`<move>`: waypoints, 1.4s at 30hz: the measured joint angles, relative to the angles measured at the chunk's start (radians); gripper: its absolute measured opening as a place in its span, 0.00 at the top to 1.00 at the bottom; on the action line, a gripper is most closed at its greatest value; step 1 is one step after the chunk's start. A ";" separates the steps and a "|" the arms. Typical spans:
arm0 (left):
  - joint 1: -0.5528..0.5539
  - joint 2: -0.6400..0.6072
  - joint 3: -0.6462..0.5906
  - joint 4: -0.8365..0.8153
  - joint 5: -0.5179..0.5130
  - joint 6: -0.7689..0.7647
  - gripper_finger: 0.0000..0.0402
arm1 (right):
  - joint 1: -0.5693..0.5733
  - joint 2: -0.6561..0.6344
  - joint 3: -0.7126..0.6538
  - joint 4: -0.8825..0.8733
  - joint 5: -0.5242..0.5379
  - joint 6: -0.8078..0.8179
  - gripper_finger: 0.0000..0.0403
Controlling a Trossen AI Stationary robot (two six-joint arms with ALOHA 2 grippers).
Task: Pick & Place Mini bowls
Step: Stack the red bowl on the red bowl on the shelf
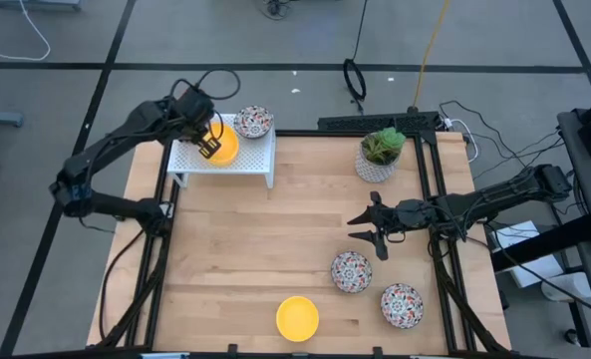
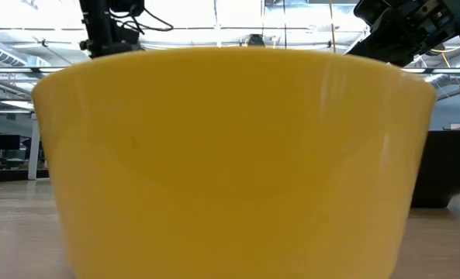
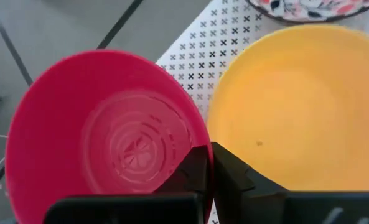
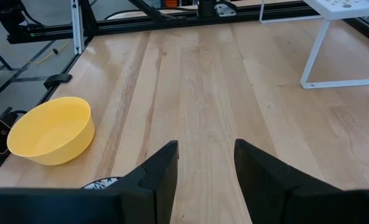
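Left tool (image 3: 208, 163) pinches red bowl (image 3: 103, 134) rim.

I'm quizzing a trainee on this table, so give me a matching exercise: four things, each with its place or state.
Things:
1. left gripper
2. right gripper
3. potted plant
4. lone yellow bowl

Places or states:
A. table's front edge
B. open, above bare wood
C. shut, over the white rack
D. back right of the table

Pairs: 1-C, 2-B, 3-D, 4-A
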 joint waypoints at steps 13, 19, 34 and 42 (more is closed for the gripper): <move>0.105 0.019 0.000 0.035 0.001 0.011 0.98 | 0.000 0.000 0.000 0.000 0.000 -0.004 0.64; 0.139 0.022 0.000 0.040 0.031 -0.001 0.93 | 0.000 0.000 0.000 0.000 0.000 -0.003 0.64; 0.164 0.091 -0.002 0.059 0.057 -0.007 0.91 | 0.000 0.000 0.000 -0.007 0.000 -0.001 0.64; 0.164 0.117 -0.002 0.059 0.056 -0.013 0.91 | 0.000 0.000 0.000 -0.009 0.000 -0.001 0.64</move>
